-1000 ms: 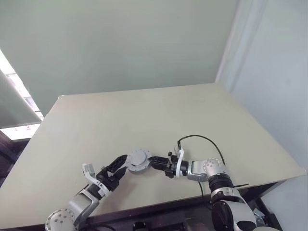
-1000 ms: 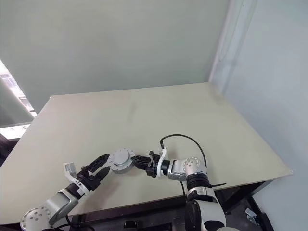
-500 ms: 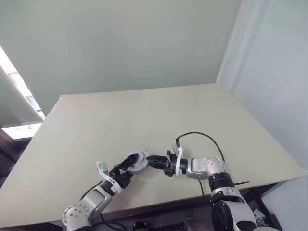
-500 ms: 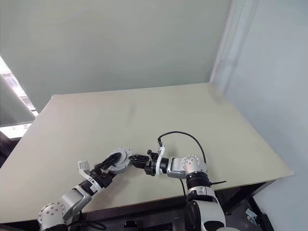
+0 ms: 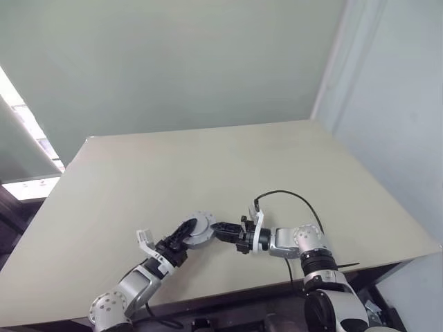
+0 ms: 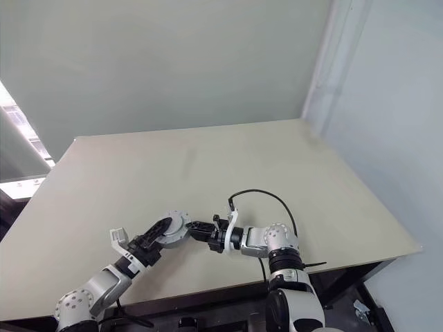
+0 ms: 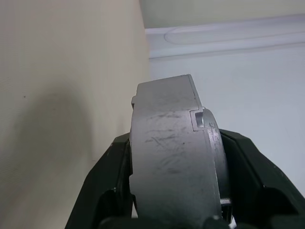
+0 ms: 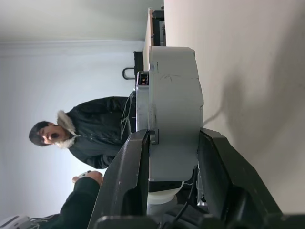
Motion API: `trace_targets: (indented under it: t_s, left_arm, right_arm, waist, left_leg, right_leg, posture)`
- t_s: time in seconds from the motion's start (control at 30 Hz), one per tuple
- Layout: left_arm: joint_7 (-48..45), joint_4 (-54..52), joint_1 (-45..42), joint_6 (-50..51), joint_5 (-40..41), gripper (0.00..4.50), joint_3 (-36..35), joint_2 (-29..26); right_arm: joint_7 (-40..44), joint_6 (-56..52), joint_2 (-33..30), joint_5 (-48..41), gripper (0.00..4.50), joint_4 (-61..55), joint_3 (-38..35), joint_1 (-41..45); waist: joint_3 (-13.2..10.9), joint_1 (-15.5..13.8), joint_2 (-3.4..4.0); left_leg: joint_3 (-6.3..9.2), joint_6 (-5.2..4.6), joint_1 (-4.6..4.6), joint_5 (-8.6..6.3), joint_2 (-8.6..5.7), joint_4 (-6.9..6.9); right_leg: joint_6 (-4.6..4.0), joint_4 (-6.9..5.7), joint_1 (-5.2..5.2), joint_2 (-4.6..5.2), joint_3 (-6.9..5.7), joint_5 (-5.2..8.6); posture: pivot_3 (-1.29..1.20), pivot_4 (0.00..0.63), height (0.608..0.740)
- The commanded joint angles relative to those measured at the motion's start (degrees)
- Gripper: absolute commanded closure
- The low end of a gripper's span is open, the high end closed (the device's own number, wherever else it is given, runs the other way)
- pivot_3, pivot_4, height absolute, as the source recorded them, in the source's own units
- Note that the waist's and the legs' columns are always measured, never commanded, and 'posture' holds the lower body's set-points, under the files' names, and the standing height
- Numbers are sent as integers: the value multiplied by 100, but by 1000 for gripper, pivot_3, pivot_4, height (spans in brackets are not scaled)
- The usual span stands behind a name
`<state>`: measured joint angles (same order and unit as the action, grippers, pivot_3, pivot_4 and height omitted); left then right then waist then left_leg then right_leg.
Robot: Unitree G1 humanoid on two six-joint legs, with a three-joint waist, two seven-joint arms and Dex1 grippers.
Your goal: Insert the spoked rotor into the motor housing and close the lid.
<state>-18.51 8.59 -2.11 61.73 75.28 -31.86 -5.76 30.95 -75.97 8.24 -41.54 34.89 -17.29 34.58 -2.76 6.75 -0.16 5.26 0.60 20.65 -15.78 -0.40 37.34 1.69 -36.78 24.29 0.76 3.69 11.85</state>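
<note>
1. We see a beige table (image 5: 208,166) filling the middle of the head views, with both arms meeting low and centre in the frame.
2. A round grey assembly, the housing (image 5: 201,227) with its lid on, is held off the table between the two grippers, lower centre of the frame.
3. Our right gripper (image 5: 220,229) reaches in from the right of the frame, pointing left. In the right wrist view its two black fingers (image 8: 128,181) clamp the flat faces of the housing (image 8: 174,109), so it is closed on the housing.
4. Our left gripper (image 5: 185,232) comes from the lower left. In the left wrist view its fingers (image 7: 107,183) sit on either side of the housing (image 7: 169,162), right against it; we read that as closed on the housing too.
5. We cannot see the rotor; the casing is shut edge to edge in both wrist views.
6. A black cable (image 5: 287,198) loops above the right wrist.
7. A person in a dark jacket (image 8: 97,131) shows in the right wrist view, beyond the table edge.
</note>
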Motion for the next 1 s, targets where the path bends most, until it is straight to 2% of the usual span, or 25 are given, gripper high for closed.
trace_targets:
  t_s: [0.03,0.1,0.23,0.4,0.43,0.53,0.7,0.87,1.0]
  left_arm:
    - [68,-74,-104,25,50,2327,205,52]
    - [67,-76,-111,-20,53,2328,201,76]
    - [78,-59,-150,-186,80,2413,145,167]
    - [70,-54,-169,-379,94,2454,136,226]
    - [66,-55,-174,-430,94,2454,134,237]
    - [42,-71,-191,-595,104,2466,122,267]
    - [65,-248,-333,-1236,87,2467,-53,311]
    - [201,-385,-595,-2515,-438,2468,-253,339]
    - [246,-278,-751,-3478,-1225,2469,-241,214]
  right_arm:
    - [29,225,397,-220,3281,-372,48,74]
    - [31,313,388,-197,3281,-387,80,51]
    - [132,388,354,-233,2018,-479,188,-11]
    - [145,424,325,-281,229,-481,236,-25]
    - [96,467,332,-272,0,-460,214,-19]
    - [-211,701,365,-206,0,-330,96,24]
    - [-157,1243,212,126,0,-481,569,-74]
    - [272,1957,-31,599,0,-953,1334,-321]
    - [533,2850,-191,1122,0,-1414,1960,-591]
  waist:
    - [0,-2,0]
    - [0,-1,0]
    - [0,-1,0]
    - [0,-2,-1]
    - [0,-2,-1]
    - [1,-2,-1]
    - [1,0,-1]
    - [1,-3,-2]
    - [3,-7,-4]
  left_leg:
    - [0,0,0,0,0,0]
    - [0,0,0,0,-1,1]
    - [0,0,1,0,-1,1]
    - [0,0,1,0,-1,5]
    - [0,0,1,0,-1,6]
    - [0,0,1,0,-1,6]
    - [-1,0,1,0,-1,7]
    - [1,1,0,0,3,7]
    - [-3,1,3,0,-3,9]
  right_leg:
    - [0,0,-1,0,0,0]
    - [0,0,-1,0,0,0]
    - [0,0,-1,0,1,0]
    - [0,0,-2,0,1,0]
    - [0,-1,-2,0,1,0]
    - [0,-1,-2,0,1,-1]
    - [0,-1,-2,0,2,-1]
    - [-1,-1,-2,-5,2,-2]
    - [-1,1,-2,0,5,-2]
  posture:
    - [0,0,740]
    - [0,0,740]
    - [0,0,740]
    - [0,0,740]
    - [0,0,740]
    - [0,0,740]
    - [0,0,740]
    - [0,0,740]
    - [0,0,740]
